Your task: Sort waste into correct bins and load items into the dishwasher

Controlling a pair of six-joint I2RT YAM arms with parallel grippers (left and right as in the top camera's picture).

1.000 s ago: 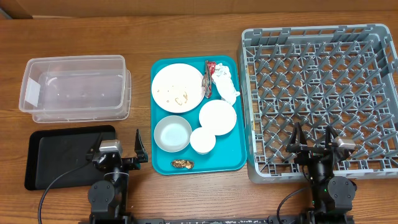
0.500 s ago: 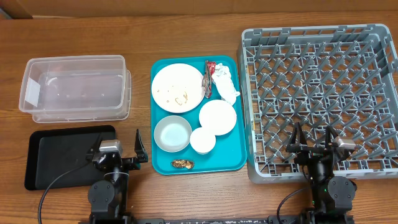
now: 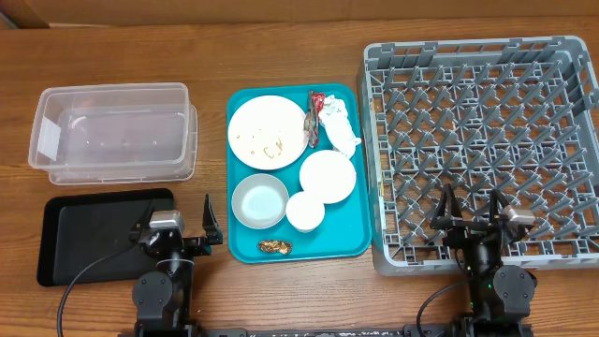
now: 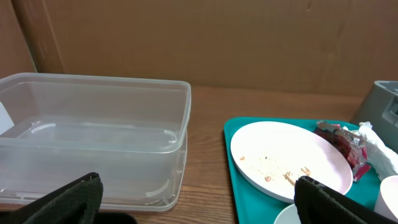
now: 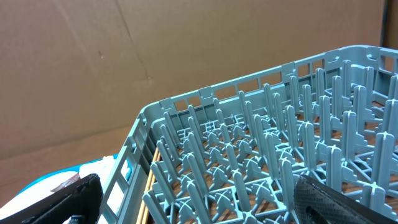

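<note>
As the left end effector (image 3: 182,217) and right end effector (image 3: 472,211) stand wide and empty, the napkin (image 3: 339,126) seems light and soft; pinch a raised fold.

Overhead view: even, diffuse light is falling from above and brightening the table (image 3: 281,290). Only soft, short shadows are hugging the tub (image 3: 112,126) and rack (image 3: 479,45). Faint glare is showing on the tub's clear walls and on the plate (image 3: 253,117). Focus is reading sharp to all four edges. Wrist views: light is looking flatter and warmer. The left fingers (image 4: 62,199) and right fingers (image 5: 329,199) are appearing as dark, blurred masses at the bottom corners, with mid-distance detail reading crisp.
</note>
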